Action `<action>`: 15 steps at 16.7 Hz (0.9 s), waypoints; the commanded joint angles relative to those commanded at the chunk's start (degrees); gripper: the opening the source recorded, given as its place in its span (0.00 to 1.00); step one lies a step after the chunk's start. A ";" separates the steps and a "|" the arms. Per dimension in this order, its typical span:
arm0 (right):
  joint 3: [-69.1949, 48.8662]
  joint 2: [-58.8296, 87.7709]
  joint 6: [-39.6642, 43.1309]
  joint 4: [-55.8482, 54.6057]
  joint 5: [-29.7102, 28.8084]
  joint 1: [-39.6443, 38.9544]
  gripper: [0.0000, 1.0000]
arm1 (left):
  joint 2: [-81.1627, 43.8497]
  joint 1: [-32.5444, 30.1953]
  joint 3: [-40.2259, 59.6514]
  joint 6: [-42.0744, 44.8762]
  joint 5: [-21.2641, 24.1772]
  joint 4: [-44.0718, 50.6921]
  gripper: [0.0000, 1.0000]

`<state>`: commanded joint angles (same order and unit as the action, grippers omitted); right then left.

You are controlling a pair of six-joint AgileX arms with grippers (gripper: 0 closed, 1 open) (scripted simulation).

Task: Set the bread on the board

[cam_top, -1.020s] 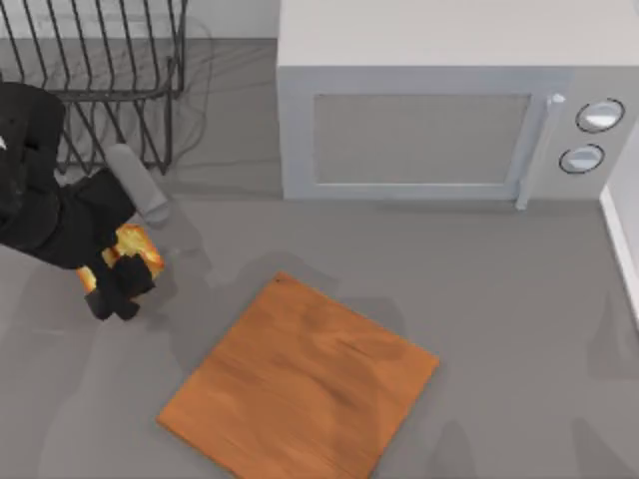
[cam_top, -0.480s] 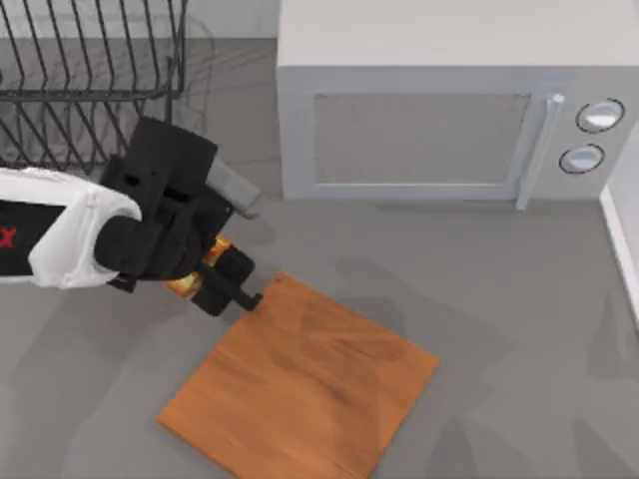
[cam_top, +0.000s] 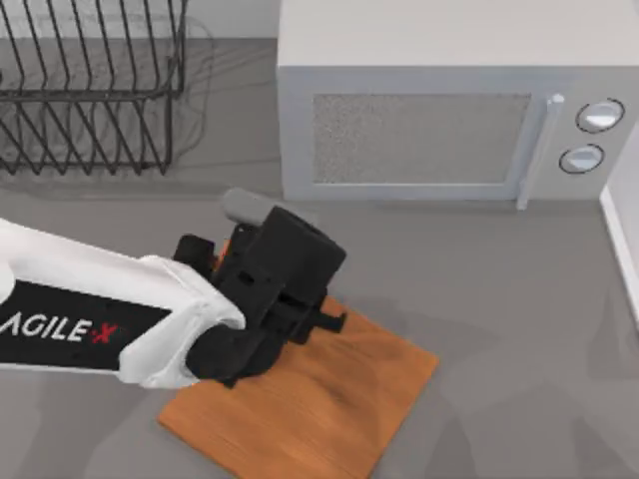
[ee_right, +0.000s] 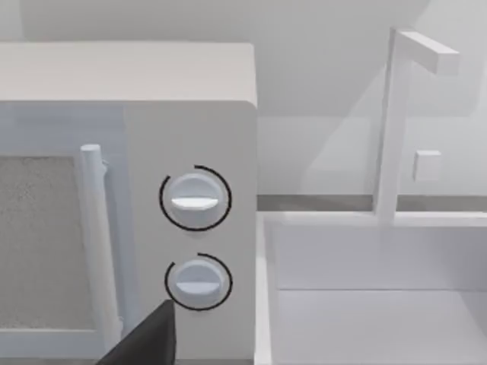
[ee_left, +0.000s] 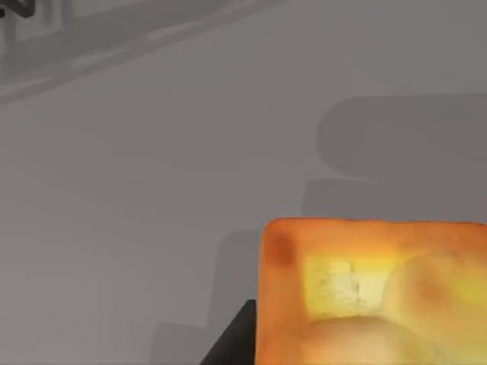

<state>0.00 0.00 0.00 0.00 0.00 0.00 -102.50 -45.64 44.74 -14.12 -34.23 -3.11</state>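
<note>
In the top view my left arm reaches from the left over the board (cam_top: 349,399), a flat square orange-brown wooden slab in front of the microwave. The left gripper (cam_top: 321,321) is above the board's far left part, and its black wrist hides what it holds from above. In the left wrist view the bread (ee_left: 373,293), golden-yellow with an orange-brown crust, sits close up against a dark finger (ee_left: 232,342), and the gripper is shut on it. A dark fingertip (ee_right: 148,338) of my right gripper points at the microwave's knobs.
A grey microwave (cam_top: 449,110) stands behind the board, with two knobs (ee_right: 195,199) at its right. A black wire dish rack (cam_top: 90,90) is at the back left. A white basin (ee_right: 365,304) lies at the table's right edge.
My left arm has swung to the right with the bread, from beside the dish rack to over the board's far left part.
</note>
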 joint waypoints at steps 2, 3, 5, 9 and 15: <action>0.00 0.00 0.00 0.00 0.00 0.00 1.00 | -1.00 -5.82 -1.37 -9.21 -6.52 -1.35 0.00; 0.00 0.00 0.00 0.00 0.00 0.00 1.00 | -1.50 -8.91 -2.10 -14.03 -9.84 -1.96 0.00; 0.00 0.00 0.00 0.00 0.00 0.00 1.00 | -2.46 -15.25 -3.74 -23.82 -16.45 -2.85 0.00; 0.00 0.00 0.00 0.00 0.00 0.00 1.00 | -3.18 -26.93 -6.90 -39.17 -28.79 -3.43 0.00; 0.00 0.00 0.00 0.00 0.00 0.00 1.00 | -3.17 -32.74 -8.28 -45.74 -35.12 -3.58 0.00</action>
<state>0.00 0.00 0.00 0.00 0.00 0.00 -105.67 -78.37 36.46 -59.86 -69.35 -6.69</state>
